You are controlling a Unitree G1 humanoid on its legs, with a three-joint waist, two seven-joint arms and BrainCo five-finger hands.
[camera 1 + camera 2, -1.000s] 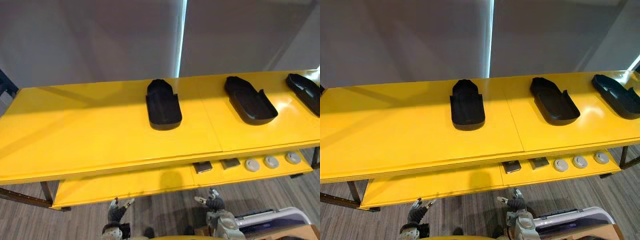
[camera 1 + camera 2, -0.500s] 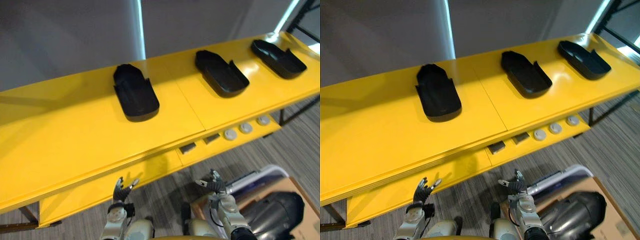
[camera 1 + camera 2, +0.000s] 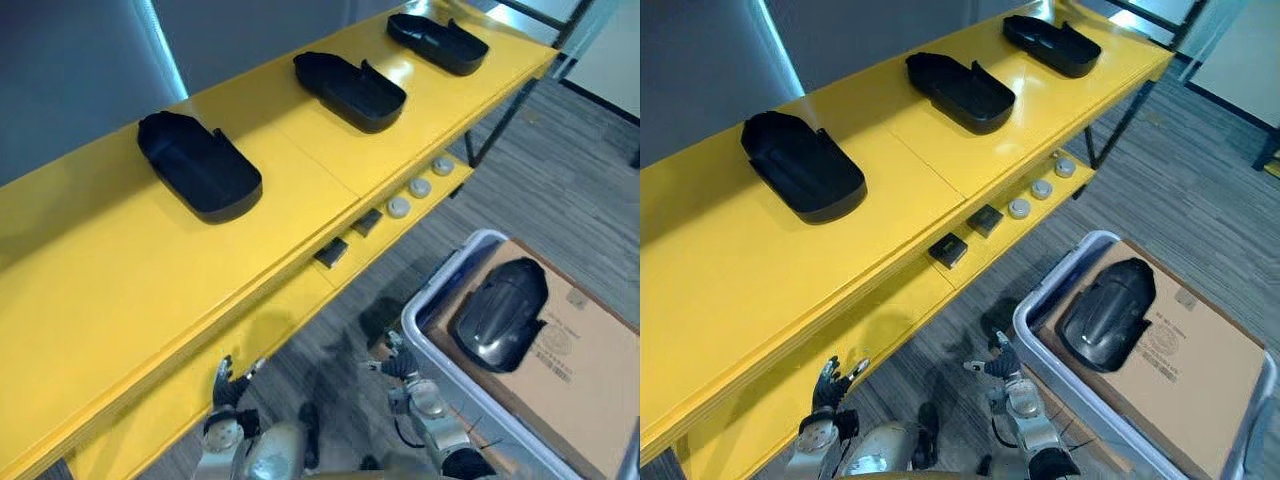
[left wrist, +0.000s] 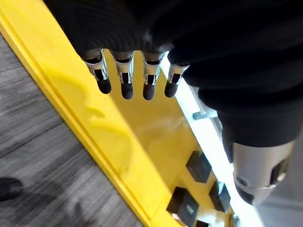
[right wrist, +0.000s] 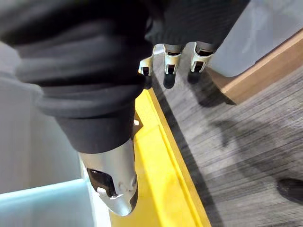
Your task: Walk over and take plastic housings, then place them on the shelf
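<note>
- A glossy housing (image 3: 498, 315), dark and rounded, is lying on top of cardboard (image 3: 590, 385) inside a pale bin (image 3: 425, 310). The bin is standing on the grey floor (image 3: 560, 160) at the robot's front right, apart from the shelf.
- A printed label (image 3: 553, 345) is showing on the cardboard just beside the glossy housing. Its writing is too small to read.
- Three matte black housings are sitting hollow side up in a row along the top of the yellow shelf (image 3: 120, 290): the near housing (image 3: 200, 165), the middle housing (image 3: 350, 90) and the far housing (image 3: 437, 42), each well apart from the next.
- On the shelf's lower board, two dark blocks (image 3: 331, 252) and three pale round discs (image 3: 420, 187) are lying in a line.
- The left hand (image 3: 228, 385) is hanging low in front of the lower board, with its fingers (image 4: 125, 75) reaching out straight and holding nothing.
- The right hand (image 3: 395, 362) is hanging low between the shelf and the bin, near the bin's corner. Its fingers (image 5: 168, 59) are resting loosely extended, and it is empty too.
</note>
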